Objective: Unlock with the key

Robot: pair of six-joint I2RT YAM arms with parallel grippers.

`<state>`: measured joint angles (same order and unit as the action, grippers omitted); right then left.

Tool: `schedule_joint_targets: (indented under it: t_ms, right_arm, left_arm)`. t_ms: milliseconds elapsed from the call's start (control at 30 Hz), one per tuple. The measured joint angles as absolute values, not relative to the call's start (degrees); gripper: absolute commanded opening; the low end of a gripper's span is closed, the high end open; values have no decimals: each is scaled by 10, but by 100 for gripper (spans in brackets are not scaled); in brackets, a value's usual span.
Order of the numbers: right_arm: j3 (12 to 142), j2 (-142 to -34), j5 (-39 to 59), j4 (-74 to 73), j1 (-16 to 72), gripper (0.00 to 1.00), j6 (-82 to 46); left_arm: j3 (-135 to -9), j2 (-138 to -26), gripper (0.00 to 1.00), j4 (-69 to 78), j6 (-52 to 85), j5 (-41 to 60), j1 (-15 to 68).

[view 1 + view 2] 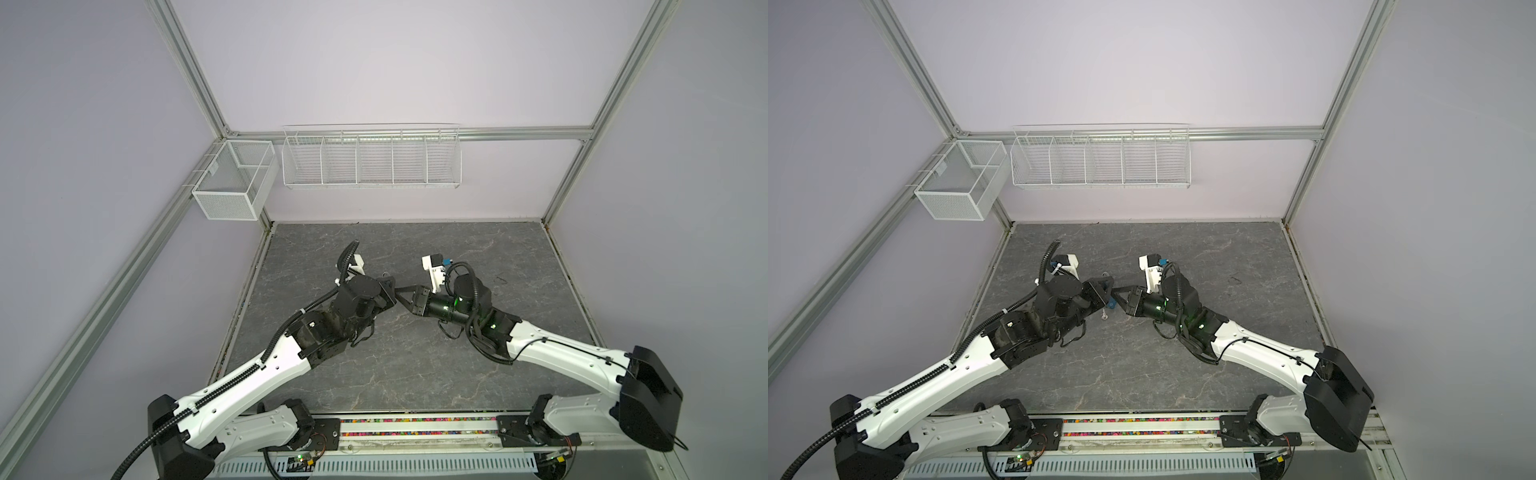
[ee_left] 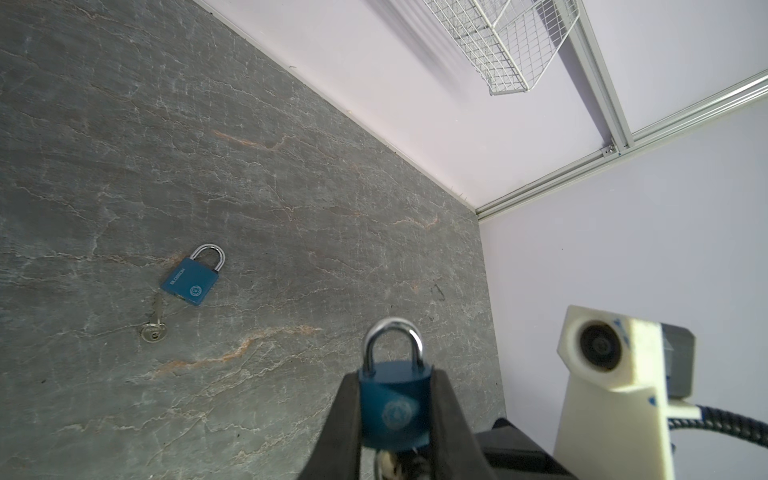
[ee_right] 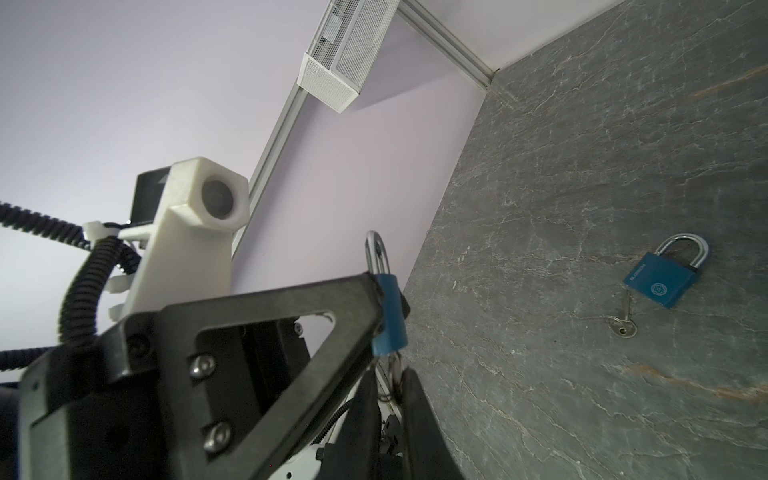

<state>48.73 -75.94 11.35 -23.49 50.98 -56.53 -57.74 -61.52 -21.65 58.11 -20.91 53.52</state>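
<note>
A blue padlock (image 2: 395, 399) with a silver shackle is held above the table, my left gripper (image 2: 394, 415) shut on its two sides. A sliver of its shackle shows in a top view (image 1: 1112, 304). A silver key (image 3: 395, 366) sticks out of the padlock's underside (image 3: 388, 316). My right gripper (image 3: 390, 384) comes from the opposite side, its two fingers close on either side of that key. A thin gap shows on one side, so I cannot tell whether the pads press it. In both top views the two grippers (image 1: 392, 291) (image 1: 406, 292) meet tip to tip at mid table.
A second blue padlock (image 2: 192, 280) lies flat on the grey stone table (image 2: 291, 166) with a loose key (image 2: 154, 328) beside it. A white mesh basket (image 1: 235, 178) and a white wire rack (image 1: 370, 160) hang on the back walls.
</note>
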Motion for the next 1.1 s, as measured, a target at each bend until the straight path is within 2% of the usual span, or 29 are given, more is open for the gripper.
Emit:
schedule_joint_targets:
  t_ms: [333,1100]
  right_arm:
    - [488,-762,115,-230,508,6,-561]
    - [500,-775,132,-239,502,6,-571]
  left_arm:
    - [-577,-616,0,-216,589,-204,533]
    - [-547,-598,0,-173,634,-190,520]
